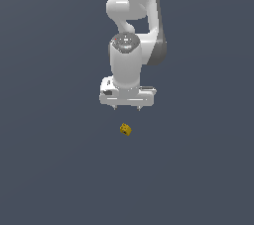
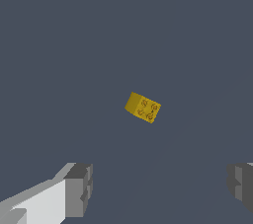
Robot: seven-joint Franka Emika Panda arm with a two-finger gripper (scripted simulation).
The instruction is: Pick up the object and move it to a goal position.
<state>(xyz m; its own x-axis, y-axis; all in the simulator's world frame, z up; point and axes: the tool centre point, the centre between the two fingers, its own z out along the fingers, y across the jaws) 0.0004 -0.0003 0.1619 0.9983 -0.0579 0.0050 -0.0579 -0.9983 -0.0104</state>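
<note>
So standing here watching this thing, going left to right across the exterior view: the left third of the frame is just flat dark grey desk, nothing to report. Middle of the frame is where it all happens. The white arm comes down from the top centre, and the pincer hangs pointing straight down, just above the frame's centre, with its two short fingertips spread apart and nothing between them. Right below it, a touch under the frame's centre, sits the block, a tiny yellow cube-ish thing with dark spots, way smaller than the pincer's body. It's near but clearly apart from the fingertips, no contact. The right third of the frame is more bare grey. In the wrist view the block sits about mid-frame, turned at an angle, with one finger in the lower left corner and the other at the lower right edge, wide apart. My read on why it's set up like this: the pincer is parked overhead and spread so it can drop with a finger on each side of the block. The block looks rotated relative to the fingers though, so I'd guess the wrist may want a twist to meet flat faces. No goal marker that I can spot, so can't say where it's headed.
</note>
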